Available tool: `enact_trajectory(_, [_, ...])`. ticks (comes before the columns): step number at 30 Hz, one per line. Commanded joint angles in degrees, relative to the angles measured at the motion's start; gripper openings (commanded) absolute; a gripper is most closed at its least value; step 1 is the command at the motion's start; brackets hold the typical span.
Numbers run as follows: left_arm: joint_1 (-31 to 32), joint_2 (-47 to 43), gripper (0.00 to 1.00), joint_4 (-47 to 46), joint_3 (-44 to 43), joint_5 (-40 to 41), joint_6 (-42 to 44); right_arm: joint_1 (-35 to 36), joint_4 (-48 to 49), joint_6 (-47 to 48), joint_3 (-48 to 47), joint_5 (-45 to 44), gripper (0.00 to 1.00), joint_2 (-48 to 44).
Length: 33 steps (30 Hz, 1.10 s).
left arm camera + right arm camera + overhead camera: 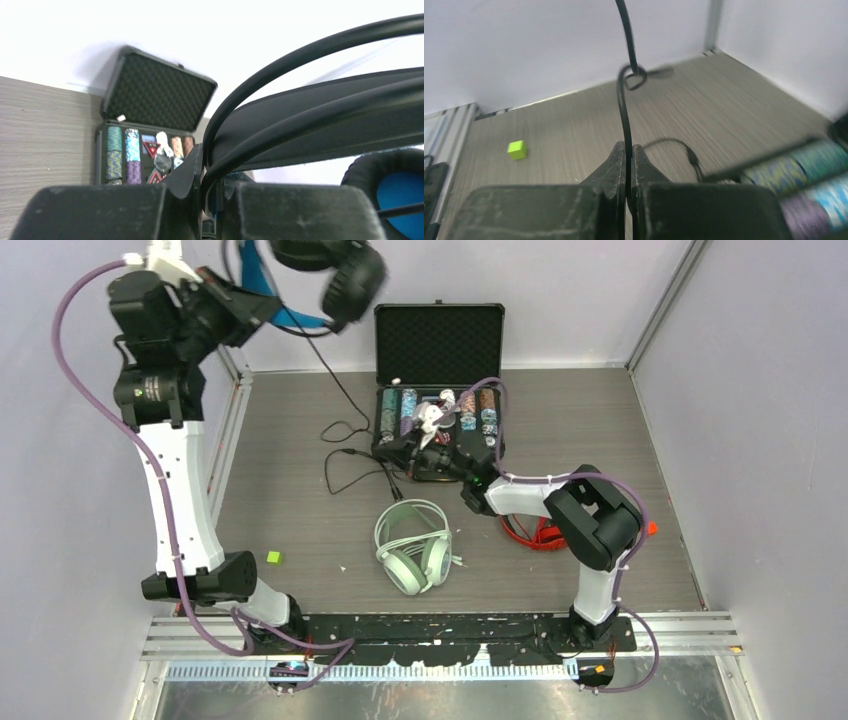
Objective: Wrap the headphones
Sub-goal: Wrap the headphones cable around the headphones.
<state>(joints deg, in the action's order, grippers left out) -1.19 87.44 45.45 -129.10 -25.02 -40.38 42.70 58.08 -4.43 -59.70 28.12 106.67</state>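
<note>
Nearest, top view: black headphones (335, 275) hang high off the left pincer (240, 308). Their black cable (328, 370) drops to the table toward the right pincer (408, 458), beside the case (438, 340).

Left wrist: jaws clenched on the headband (310, 125).

Right wrist: jaws clamped on the cable, which runs straight up and away from the tips. Right arm is nearer the slack.

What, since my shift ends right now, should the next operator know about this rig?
Left end effector: shut on the headband of the black headphones, raised at the back left.
Right end effector: shut on the black cable, low beside the poker chip case.
Mint-green headphones: on the table, centre. Red headphones: partly hidden under the right arm.
Done: no wrap visibly finished.
Left: wind the black cable, then check the other two.
</note>
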Motion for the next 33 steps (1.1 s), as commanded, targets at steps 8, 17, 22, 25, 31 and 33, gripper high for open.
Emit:
enact_trajectory(8, [-11.9, -2.6, 0.0, -22.9, 6.0, -12.9, -18.7, -21.6, 6.9, -24.8, 15.9, -18.8, 0.01, -11.0])
enact_trajectory(17, [-12.3, -2.0, 0.0, -25.5, 7.6, -17.1, -16.4, -32.4, -8.2, -30.8, 13.0, -25.5, 0.0, -13.5])
enact_trajectory(22, [-12.3, -2.8, 0.0, -30.9, 14.3, -29.3, -12.1, -36.3, -16.0, -31.6, 8.1, -26.2, 0.01, -12.3])
enact_trajectory(25, [-12.3, -2.1, 0.0, -25.7, 16.7, -35.5, -5.5, -38.3, -17.8, -31.6, 6.3, -26.8, 0.0, -11.6])
enact_trajectory(31, [-12.3, 0.5, 0.0, -17.7, 19.4, -46.9, 7.8, -40.6, -25.7, -28.6, -1.2, -30.7, 0.01, -9.2])
enact_trajectory(33, [-12.1, -0.1, 0.0, -16.1, 20.6, -46.7, 12.6, -41.8, -28.0, -28.3, -2.5, -32.9, 0.0, -8.6])
